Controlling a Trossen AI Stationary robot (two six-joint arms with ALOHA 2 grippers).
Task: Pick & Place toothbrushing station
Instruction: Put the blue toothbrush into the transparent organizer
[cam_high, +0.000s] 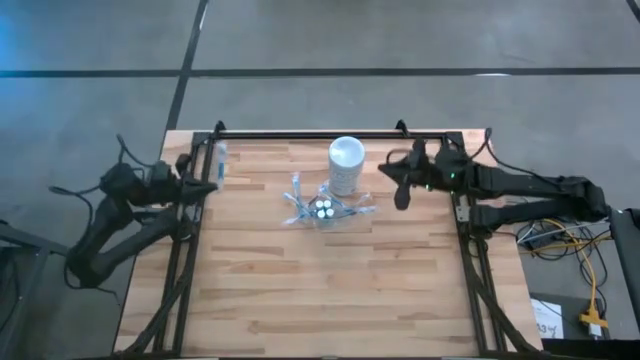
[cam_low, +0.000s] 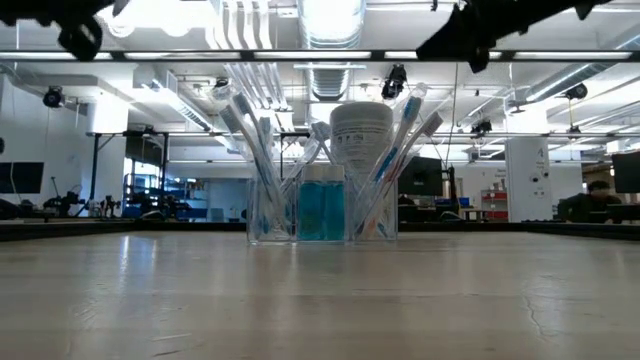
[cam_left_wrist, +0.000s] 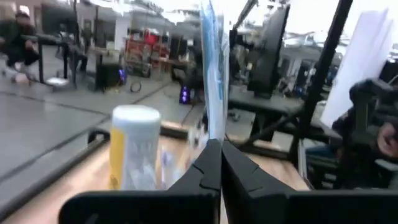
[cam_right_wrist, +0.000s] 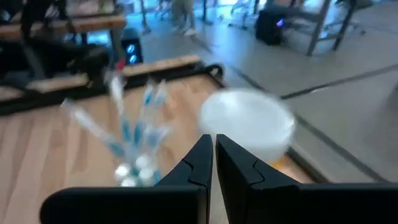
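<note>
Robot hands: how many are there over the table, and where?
2. The left hand is at the table's left edge, shut on a toothbrush. The right hand is just right of the white canister, shut and empty.

I see the holder (cam_high: 323, 210) mid-counter (cam_high: 320, 290) with toothbrushes (cam_high: 296, 205) and bottles (cam_high: 324, 208) in it, the canister (cam_high: 346, 163) just behind; left tool (cam_high: 212, 172) at the counter's left edge grips a toothbrush (cam_high: 220, 160)
</note>
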